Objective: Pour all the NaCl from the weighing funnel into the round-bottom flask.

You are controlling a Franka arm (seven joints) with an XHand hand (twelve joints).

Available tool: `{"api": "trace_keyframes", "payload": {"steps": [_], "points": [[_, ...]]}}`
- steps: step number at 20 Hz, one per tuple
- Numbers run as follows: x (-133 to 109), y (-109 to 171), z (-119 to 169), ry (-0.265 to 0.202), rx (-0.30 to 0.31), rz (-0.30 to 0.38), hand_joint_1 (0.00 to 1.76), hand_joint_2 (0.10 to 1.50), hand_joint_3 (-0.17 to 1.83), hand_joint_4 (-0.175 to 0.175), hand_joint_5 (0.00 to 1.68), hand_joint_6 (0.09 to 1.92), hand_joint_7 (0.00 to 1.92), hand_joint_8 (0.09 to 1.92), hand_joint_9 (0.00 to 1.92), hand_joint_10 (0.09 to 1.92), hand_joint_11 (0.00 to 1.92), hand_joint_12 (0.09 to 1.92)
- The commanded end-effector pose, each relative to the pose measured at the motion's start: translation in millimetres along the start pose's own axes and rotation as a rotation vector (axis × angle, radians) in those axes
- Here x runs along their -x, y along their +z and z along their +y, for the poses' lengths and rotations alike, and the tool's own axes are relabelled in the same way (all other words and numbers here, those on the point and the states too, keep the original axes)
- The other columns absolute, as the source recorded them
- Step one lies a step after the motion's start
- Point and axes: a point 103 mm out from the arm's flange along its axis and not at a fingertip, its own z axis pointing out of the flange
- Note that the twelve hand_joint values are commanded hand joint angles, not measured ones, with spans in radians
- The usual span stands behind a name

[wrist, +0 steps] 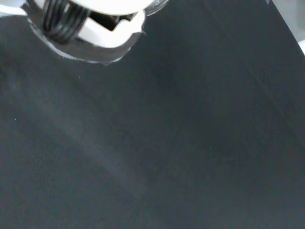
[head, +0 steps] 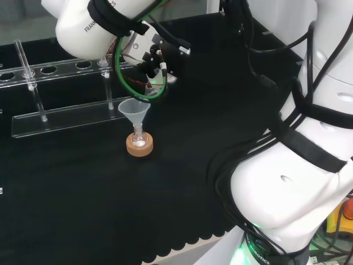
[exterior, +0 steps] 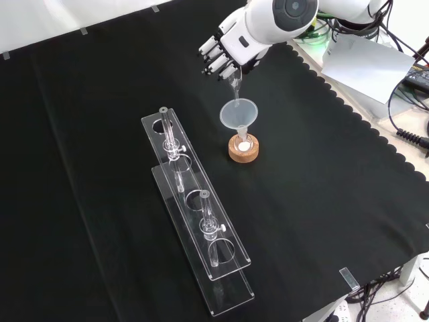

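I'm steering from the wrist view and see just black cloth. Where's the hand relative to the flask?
Observer: In the front view the hand is just above and beyond the funnel in the flask.
Operator: Is it holding anything?
Observer: Its fingers curl on a clear weighing funnel, tipped toward the funnel's mouth.
Operator: Any salt in yet?
Observer: Yes, white powder lies in the flask on its cork ring.

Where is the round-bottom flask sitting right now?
In the front view the round-bottom flask sits on a cork ring right of the clear rack, a funnel in its neck, below the hand.
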Motion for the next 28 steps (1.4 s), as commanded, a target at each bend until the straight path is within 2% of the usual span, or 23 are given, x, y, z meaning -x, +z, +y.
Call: {"api": "trace_keyframes", "payload": {"steps": [1,6,11,22,28], "points": [[6,14,0,0.005,0.0,0.044,1.1,0.66,0.71,0.175,1.2,0.83,0.65,0.59,1.07,0.31,0.8,1.08],[11,23,0,0.015,-0.005,0.106,1.1,0.66,0.71,0.175,1.2,0.83,0.65,0.59,1.07,0.31,0.8,1.08],[18,33,1,0.015,0.004,0.22,1.1,0.66,0.71,0.175,1.2,0.83,0.65,0.59,1.07,0.31,0.81,1.08],[31,54,4,0.026,0.027,0.372,1.1,0.66,0.71,0.175,1.2,0.83,0.65,0.59,1.07,0.31,0.81,1.08],[35,74,8,0.044,0.06,0.513,1.1,0.67,0.71,0.175,1.2,0.83,0.65,0.59,1.07,0.31,0.81,1.08]]}}
